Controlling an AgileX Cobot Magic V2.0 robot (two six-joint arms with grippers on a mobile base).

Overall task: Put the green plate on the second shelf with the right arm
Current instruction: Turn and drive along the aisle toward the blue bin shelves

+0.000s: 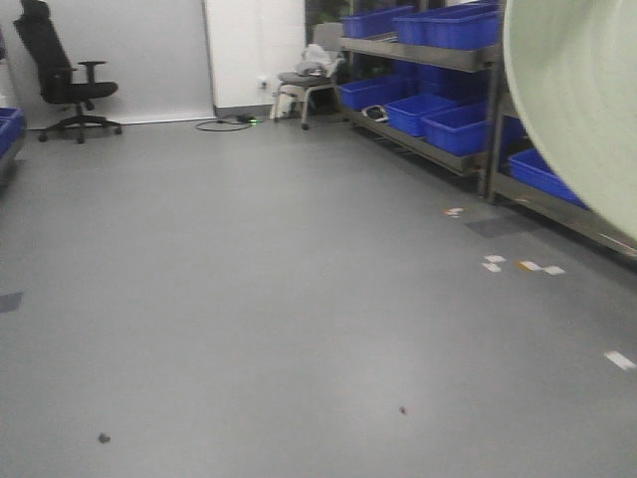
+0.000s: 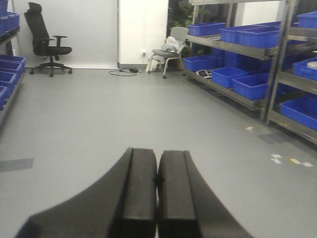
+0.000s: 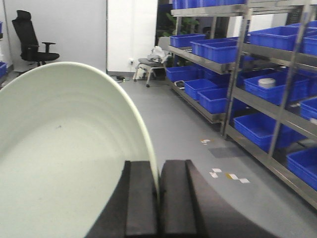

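Observation:
My right gripper (image 3: 159, 166) is shut on the rim of the green plate (image 3: 64, 148) and holds it on edge in the air above the floor. The plate's pale concave face fills the left of the right wrist view. It also shows at the top right of the front view (image 1: 582, 100). The steel rack (image 3: 233, 74) stands along the right wall, some way ahead of the plate. Its tiers carry blue bins, and I cannot tell which tier is the second shelf. My left gripper (image 2: 157, 153) is shut and empty above the floor.
Blue bins (image 3: 270, 34) fill the rack tiers, and a white roll (image 3: 267, 83) sits in one. More blue bins (image 2: 7, 74) stand at the left. A black office chair (image 1: 65, 75) and a grey chair (image 1: 309, 75) stand at the back wall. Tape marks (image 1: 523, 265) lie on the grey floor.

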